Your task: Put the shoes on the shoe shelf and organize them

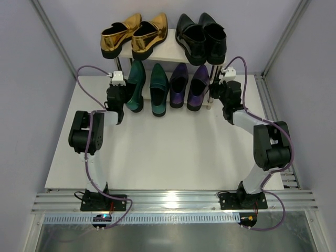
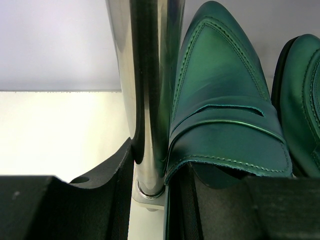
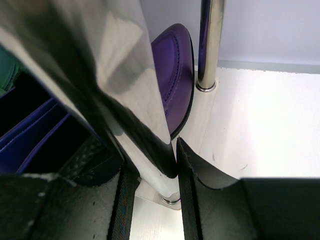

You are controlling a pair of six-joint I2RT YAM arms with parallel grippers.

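White table (image 1: 157,152), shoes (image 1: 159,86) on shoe shelf (image 1: 169,46)

From above, the shoe shelf's (image 1: 168,44) top board ends just short of the toes of the green shoes (image 1: 159,89) and purple shoes (image 1: 178,86) below it. In the left wrist view, the front-left post (image 2: 147,100), clasped by the left gripper (image 2: 150,165), is running off the top edge. A dark finger (image 2: 280,210) is hiding the nearest green shoe's (image 2: 225,115) heel, and the right edge is cropping its partner (image 2: 305,100). In the right wrist view, the blurred front-right post (image 3: 115,75), clasped by the right gripper (image 3: 152,160), is blocking most of one purple shoe (image 3: 175,70). A teal sliver (image 3: 5,70) at the left edge is probably a green shoe.
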